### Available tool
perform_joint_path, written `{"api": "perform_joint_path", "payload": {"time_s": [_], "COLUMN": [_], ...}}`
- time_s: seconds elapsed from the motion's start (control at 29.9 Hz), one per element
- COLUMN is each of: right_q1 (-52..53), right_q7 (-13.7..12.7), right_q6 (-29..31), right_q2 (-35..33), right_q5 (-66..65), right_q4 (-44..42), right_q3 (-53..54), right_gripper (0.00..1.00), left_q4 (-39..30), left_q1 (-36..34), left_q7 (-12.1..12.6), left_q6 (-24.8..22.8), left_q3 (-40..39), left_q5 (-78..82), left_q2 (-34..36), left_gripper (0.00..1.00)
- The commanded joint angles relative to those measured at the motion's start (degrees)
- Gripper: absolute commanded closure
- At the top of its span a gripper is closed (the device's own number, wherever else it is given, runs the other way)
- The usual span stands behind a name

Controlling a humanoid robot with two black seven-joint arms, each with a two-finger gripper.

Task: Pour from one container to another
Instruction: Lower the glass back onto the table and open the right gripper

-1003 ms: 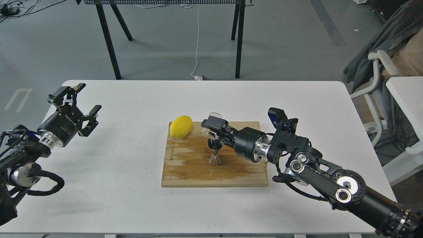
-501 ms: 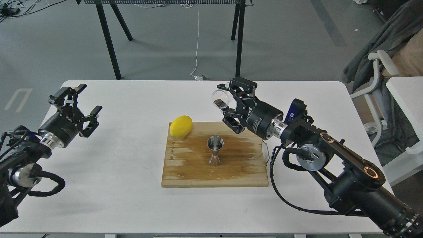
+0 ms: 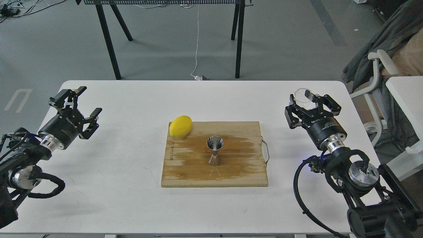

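Currently the right end effector [image 3: 312, 105] is clenched around the small clear glass cup [image 3: 303, 95], holding it above the far right part of the white worktop [image 3: 115, 198], well apart from the wooden cutting board [image 3: 185, 172]. Whether the cup holds anything cannot be told. The steel jigger [image 3: 214, 150] stands upright near the middle of the board, its open upper cone facing up. A yellow lemon [image 3: 180, 126] lies on the board's far left corner, and a metal handle [image 3: 265, 150] shows at the board's right edge. The left end effector [image 3: 77, 104] hangs over the left side of the worktop, fingers spread and grasping nothing.
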Motion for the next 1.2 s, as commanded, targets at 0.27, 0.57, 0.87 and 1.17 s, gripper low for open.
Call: {"api": "perform_joint_path", "payload": {"time_s": [0.27,0.57,0.87,1.17], "right_q1": [-0.9,-1.6,-2.8,-2.9], "right_q7": [-0.3,-0.3,-0.4,-0.3], "right_q6": [0.1,0.1,0.2,0.1], "right_q2": [-0.3,-0.2,-0.3,-0.3], "right_q5": [2.8,2.8,2.6,2.5], "right_q4": [-11.3,-12.9,-13.1,-13.7], "right_q3": [1.9,1.1,0.7,-1.7], "right_gripper": [0.59,0.58,0.55,0.49], "left_q4": [0.0,0.0,0.0,0.0], "left_q1": [0.1,0.5,0.5,0.5], "left_q7": [0.0,0.0,0.0,0.0], "left_q6": [0.0,0.0,0.0,0.0], "left_q3": [0.0,0.0,0.0,0.0], "left_q5": [0.0,0.0,0.0,0.0], "left_q2": [0.0,0.0,0.0,-0.1], "left_gripper": [0.13,0.13,0.13,0.13]}}
